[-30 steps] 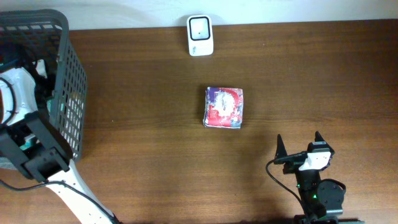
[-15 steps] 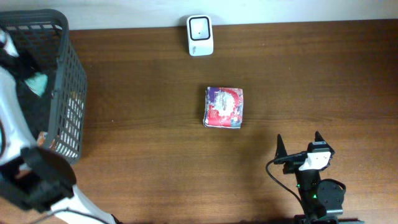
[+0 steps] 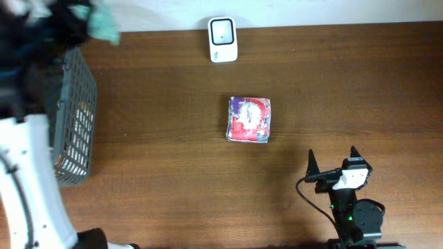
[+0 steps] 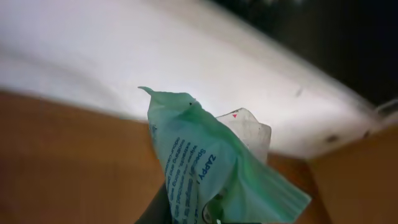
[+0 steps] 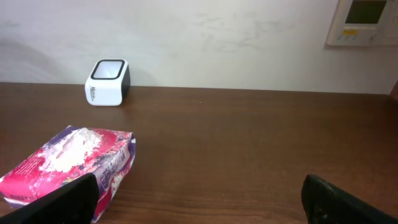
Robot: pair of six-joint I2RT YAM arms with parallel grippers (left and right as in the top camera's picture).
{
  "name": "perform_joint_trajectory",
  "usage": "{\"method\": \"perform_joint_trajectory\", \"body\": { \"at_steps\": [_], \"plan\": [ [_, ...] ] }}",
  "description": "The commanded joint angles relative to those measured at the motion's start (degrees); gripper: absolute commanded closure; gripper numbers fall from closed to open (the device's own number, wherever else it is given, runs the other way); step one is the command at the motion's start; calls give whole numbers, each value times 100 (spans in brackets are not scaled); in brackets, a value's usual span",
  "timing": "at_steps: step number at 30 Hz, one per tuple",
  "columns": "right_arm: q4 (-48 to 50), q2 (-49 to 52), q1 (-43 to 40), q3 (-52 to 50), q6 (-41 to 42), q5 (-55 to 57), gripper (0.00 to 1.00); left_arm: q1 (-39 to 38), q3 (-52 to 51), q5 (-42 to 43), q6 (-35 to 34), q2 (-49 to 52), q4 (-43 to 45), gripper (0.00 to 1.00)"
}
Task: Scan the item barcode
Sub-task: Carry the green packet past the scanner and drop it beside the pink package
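Grips a mint-green packet point(image 3: 104, 26) in the left gripper point(image 3: 83, 21), up clear of the wood, far to the left of the barcode scanner point(image 3: 223, 39) and a little farther back than it, over the rear edge of the table point(image 3: 173, 200). Smears into blur there in the overhead view, so leans on the left wrist view for the hold: shows the packet point(image 4: 205, 168) crumpled and upright across the lower middle, "ZAPPY" printed down its face, its lower end pinched by the dark fingers point(image 4: 158, 211) at the bottom edge, jaws closed on it. Places the grey mesh basket point(image 3: 73, 117) left of the scanner too, nearer the robot than the held packet, with the white left arm point(image 3: 28, 180) beside it. Finds a pink-and-purple packet point(image 3: 249, 119) lying flat on the table in front of the scanner, slightly to its right and well apart from it; in the right wrist view, sets that packet point(image 5: 68, 165) low on the left with the white scanner point(image 5: 107, 82) upright behind it, close to the wall. Holds the right gripper point(image 3: 332, 160) well in front of the scanner and off to its right, by the table's near edge, jaws spread wide with nothing between them, one dark fingertip point(image 5: 62, 202) in each lower corner of its own view, touching neither packet.
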Motion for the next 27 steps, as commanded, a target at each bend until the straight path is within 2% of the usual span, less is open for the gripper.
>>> {"method": "perform_joint_trajectory", "body": {
  "at_steps": [1,2,5,7,10,18,21,23,27],
  "plan": [
    [-13,-39,-35,-46,24,50,1,-1108,-107,-1182,691,501,-354,100],
    [-13,-37,-35,-46,24,50,1,-1473,-107,-1694,957,693,-507,100],
    [-13,-37,-35,-46,24,50,1,-2168,-107,-3005,966,1226,-1174,100],
    [-13,-39,-35,-46,24,50,1,-2538,-109,-3438,964,1661,-1633,100],
    [-13,-37,-35,-46,24,50,1,-2844,-109,-3473,966,2315,-2057,100],
    [-13,-37,-35,-46,24,50,1,-3582,-109,-3407,962,3794,-2221,100],
    [-13,-37,-35,-46,24,50,1,-3834,-109,-3407,962,4019,-2218,99],
    [-13,-37,-35,-46,24,50,1,-3982,-109,-3407,960,4138,-2199,93],
    [-13,-37,-35,-46,24,50,1,-4194,-109,-3123,697,4183,-2149,97]
  ]
}}
